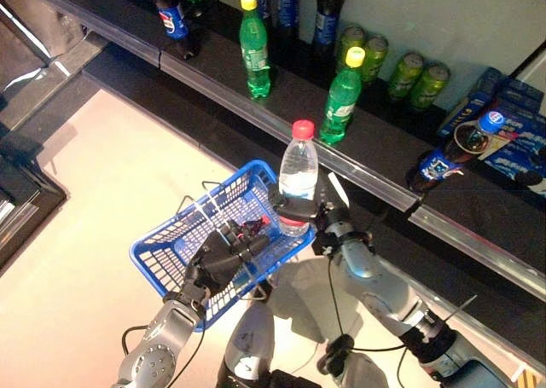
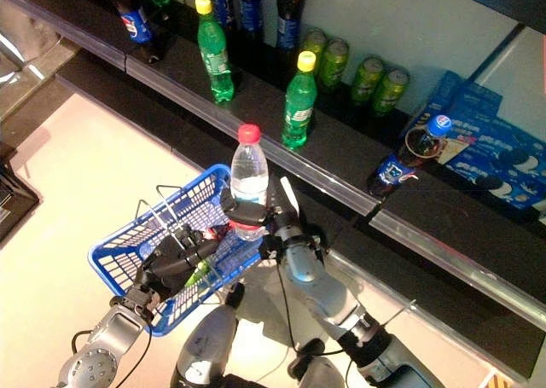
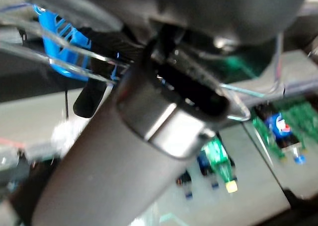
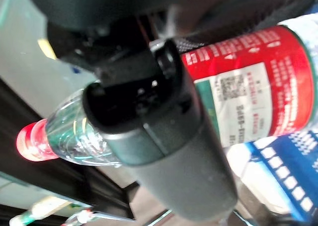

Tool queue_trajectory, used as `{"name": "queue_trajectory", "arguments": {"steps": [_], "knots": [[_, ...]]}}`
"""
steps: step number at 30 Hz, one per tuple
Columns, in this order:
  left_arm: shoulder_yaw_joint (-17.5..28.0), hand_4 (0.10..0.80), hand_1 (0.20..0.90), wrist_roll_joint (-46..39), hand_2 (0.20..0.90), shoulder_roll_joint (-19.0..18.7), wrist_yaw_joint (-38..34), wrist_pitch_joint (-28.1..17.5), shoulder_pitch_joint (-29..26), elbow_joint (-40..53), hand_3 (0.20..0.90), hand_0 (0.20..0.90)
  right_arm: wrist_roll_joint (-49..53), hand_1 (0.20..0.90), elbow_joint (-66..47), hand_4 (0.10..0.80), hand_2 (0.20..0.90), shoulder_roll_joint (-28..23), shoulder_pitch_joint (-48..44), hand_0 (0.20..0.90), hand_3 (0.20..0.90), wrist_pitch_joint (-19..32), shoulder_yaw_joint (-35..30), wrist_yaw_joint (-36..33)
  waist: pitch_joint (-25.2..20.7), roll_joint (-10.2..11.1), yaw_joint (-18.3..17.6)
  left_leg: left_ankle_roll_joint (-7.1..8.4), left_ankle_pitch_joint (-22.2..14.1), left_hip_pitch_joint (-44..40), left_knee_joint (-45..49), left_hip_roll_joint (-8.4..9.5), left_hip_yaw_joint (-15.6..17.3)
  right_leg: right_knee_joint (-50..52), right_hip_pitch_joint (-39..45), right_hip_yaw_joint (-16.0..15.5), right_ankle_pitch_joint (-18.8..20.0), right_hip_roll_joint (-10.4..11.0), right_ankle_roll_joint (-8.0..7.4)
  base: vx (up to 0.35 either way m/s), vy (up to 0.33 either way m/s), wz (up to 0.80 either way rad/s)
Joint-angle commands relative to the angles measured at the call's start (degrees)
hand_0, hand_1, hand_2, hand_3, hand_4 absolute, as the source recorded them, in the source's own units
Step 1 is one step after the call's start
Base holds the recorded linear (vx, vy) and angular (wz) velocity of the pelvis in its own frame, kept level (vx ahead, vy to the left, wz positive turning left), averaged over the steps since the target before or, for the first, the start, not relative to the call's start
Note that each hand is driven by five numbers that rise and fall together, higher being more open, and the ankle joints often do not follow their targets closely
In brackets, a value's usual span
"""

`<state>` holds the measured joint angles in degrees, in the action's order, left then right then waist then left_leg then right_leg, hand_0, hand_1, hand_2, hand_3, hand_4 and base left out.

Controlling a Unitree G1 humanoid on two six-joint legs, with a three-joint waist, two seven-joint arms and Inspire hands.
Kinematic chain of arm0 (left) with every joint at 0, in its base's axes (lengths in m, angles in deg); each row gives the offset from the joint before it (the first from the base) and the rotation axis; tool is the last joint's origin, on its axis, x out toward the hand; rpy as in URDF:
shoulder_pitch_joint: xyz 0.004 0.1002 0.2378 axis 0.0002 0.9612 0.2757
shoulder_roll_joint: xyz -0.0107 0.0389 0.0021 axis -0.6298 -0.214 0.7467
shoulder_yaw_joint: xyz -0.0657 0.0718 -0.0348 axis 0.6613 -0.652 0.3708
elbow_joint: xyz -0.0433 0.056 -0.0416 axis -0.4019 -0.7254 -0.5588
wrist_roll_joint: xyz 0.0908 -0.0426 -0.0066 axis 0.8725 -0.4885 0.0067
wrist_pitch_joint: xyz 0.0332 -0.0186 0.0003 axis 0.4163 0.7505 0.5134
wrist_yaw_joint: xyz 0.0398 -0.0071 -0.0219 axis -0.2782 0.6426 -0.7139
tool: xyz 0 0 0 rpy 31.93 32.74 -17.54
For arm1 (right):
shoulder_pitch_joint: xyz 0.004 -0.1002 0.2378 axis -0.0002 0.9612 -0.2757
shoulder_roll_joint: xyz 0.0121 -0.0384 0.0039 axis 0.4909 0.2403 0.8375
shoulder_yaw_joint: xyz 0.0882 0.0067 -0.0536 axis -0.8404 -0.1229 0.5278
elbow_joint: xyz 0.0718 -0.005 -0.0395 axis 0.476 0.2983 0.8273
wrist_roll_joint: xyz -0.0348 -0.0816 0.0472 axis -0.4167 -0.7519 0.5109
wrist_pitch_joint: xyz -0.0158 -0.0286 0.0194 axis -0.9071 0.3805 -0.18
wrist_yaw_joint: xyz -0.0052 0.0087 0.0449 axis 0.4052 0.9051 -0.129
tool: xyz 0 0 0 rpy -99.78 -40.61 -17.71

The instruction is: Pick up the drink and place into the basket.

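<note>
My right hand (image 1: 331, 223) is shut on a clear water bottle (image 1: 299, 171) with a red cap and a red label. It holds the bottle upright over the right rim of the blue basket (image 1: 160, 257). The right wrist view shows the thumb (image 4: 159, 136) curled across the bottle (image 4: 248, 107), with blue mesh (image 4: 288, 176) beside it. My left hand (image 1: 223, 257) is shut on the thin wire handles (image 3: 74, 57) and holds the blue basket up in front, off the floor. Something small and green (image 2: 198, 274) shows through the basket by the left hand.
A long dark shelf (image 1: 367, 180) runs diagonally behind the basket. On it stand green bottles (image 1: 341, 96), dark cola bottles (image 1: 173, 17), green cans (image 1: 418, 81) and blue boxes (image 1: 512, 124). One cola bottle (image 1: 452, 156) stands upright at the right. Pale floor (image 1: 94, 166) lies at the left.
</note>
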<state>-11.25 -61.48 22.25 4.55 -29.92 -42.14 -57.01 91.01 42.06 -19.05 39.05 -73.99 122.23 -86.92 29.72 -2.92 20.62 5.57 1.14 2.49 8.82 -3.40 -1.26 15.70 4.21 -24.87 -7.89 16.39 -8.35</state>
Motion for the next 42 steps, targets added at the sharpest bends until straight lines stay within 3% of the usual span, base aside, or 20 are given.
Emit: {"name": "queue_trajectory", "arguments": {"steps": [1, 23, 33, 42], "knots": [[-3.61, 0.100, 0.300, -4.56, 0.300, 2.18, 16.21, -5.84, -10.07, 22.66, 0.200, 0.300, -2.85, 0.300, -3.24, 0.100, 0.300, 6.34, -8.68, 0.300, 0.200, 6.38, 3.85, -0.85, -13.42, 1.20, -0.37, -0.55, 0.62, 4.68, 6.15, 3.67, -1.00, -7.34, 5.21, -2.74, 4.35, -4.36, 4.10, 0.032, 0.037, 0.10], [-1.95, 0.100, 0.300, -6.37, 0.300, 2.57, 22.00, 0.69, -8.27, 24.60, 0.200, 0.300, -3.58, 0.300, 19.03, 0.100, 0.300, 15.02, -5.58, 0.300, 0.200, 7.24, 4.08, -5.00, -14.83, 1.14, 5.19, -0.76, -0.21, 6.22, 6.58, 6.00, -5.28, -8.13, 7.07, -5.97, 4.41, -3.98, 3.55, 0.032, 0.006, 0.09], [-2.74, 0.100, 0.300, -8.06, 0.300, 2.73, 24.46, 0.69, -9.39, 26.42, 0.200, 0.300, 7.57, 0.300, 25.71, 0.100, 0.300, 19.46, -1.87, 0.300, 0.200, 9.48, 3.95, -1.87, -14.31, 0.74, 5.53, -0.74, 0.03, 6.49, 6.16, 6.11, -5.77, -8.13, 6.60, -6.07, 4.63, -3.92, 3.24, 0.003, -0.002, 0.02], [-2.55, 0.100, 0.300, -7.30, 0.300, 0.96, 28.50, -0.07, -10.22, 27.45, 0.200, 0.300, 11.42, 0.300, 28.48, 0.100, 0.300, 20.96, -2.17, 0.300, 0.200, 10.77, 4.39, 1.28, -13.57, 0.17, 6.23, -0.57, 0.27, 7.03, 6.16, 6.17, -5.79, -7.52, 5.85, -6.81, 4.68, -3.69, 3.03, 0.007, -0.005, 0.00]]}}
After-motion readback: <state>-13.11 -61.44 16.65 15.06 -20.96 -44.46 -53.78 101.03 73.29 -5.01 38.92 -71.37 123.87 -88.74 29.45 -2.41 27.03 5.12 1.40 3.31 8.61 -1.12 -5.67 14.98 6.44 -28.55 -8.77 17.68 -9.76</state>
